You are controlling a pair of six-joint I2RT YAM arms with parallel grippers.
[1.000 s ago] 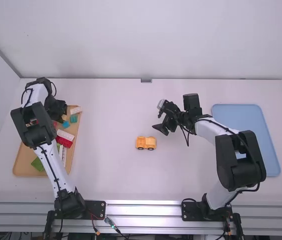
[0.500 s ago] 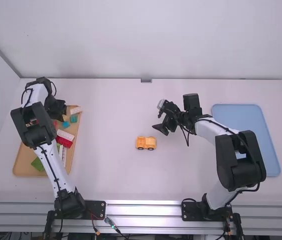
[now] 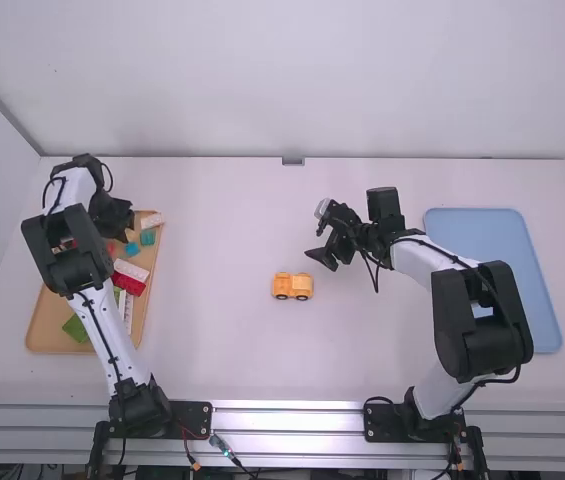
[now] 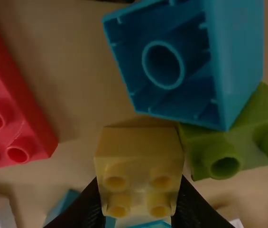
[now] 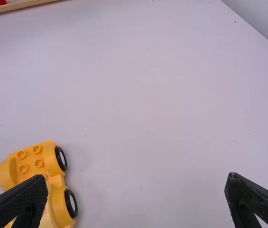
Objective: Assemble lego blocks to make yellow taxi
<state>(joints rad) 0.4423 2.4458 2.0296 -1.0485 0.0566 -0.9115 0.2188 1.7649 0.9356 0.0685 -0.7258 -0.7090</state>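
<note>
One yellow plastic block point(image 4: 139, 164) with four studs is clamped between the left fingers point(image 4: 87, 205), underside probably free for stacking. One yellow wheeled car base point(image 3: 293, 285) stands on the white surface point(image 5: 162, 118) near the right fingers point(image 5: 27, 199), which are apart (perhaps to steady it). Beyond the left fingers: one hollow blue block point(image 4: 190, 64).

Glossy red plastic block point(image 4: 17, 116); smooth table point(image 3: 222, 230); wood-like tray point(image 3: 50, 335).
</note>
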